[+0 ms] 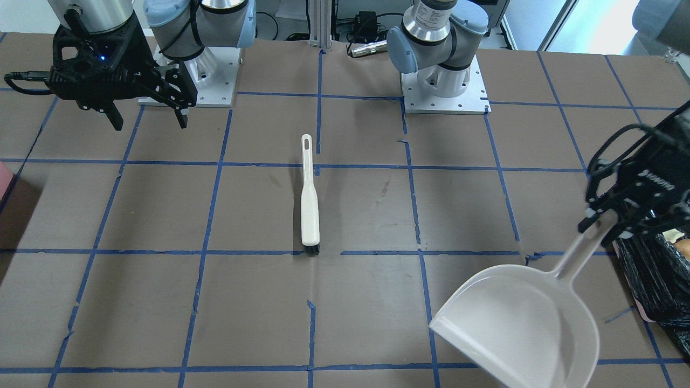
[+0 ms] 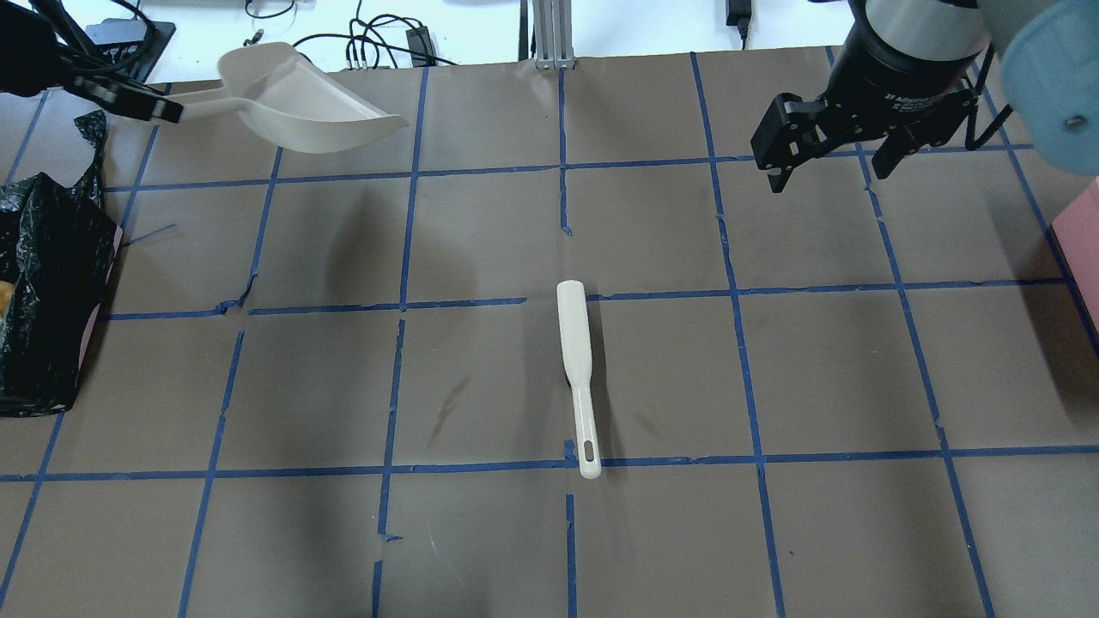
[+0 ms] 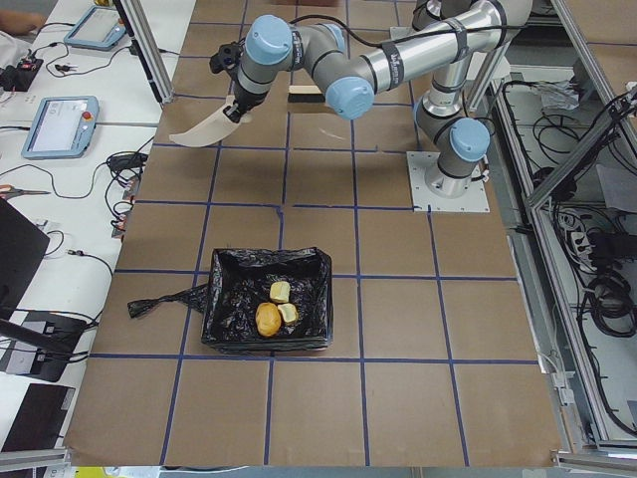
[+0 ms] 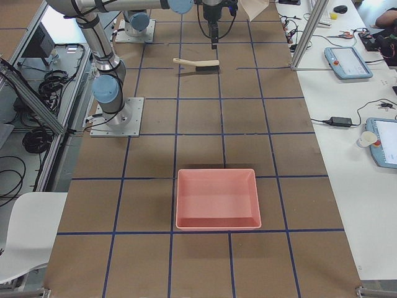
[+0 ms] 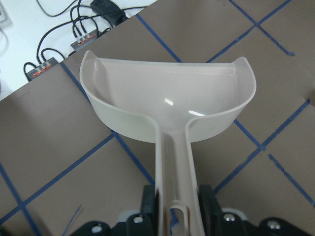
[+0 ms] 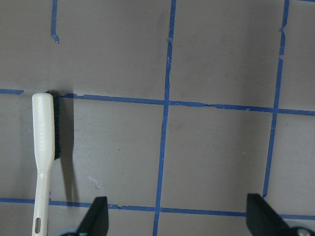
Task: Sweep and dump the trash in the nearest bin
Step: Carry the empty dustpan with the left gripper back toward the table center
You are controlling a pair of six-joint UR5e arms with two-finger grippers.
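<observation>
Down inside the bin, at the tabletop's end on the robot's left, lies all the trash: two pale yellow chunks and a tan-orange lump, clustered and touching one another. Nothing covers them from above. Each piece is small, rounded and spongy-looking against the crinkled, glossy black liner, whose loose end trails out onto the brown paper.

Near the bin, the left pincer is clenched on the handle of a pale dustpan, which hangs lifted off the tabletop with its scoop tilted; the pan's inside shows bare. A white brush with black bristles lies flat at mid-tabletop across a blue tape line, touched by neither arm. The right pincer hovers released beside it, fingers spread wide, gripping nothing. Well apart, at the opposite end, sits a pink tray.
</observation>
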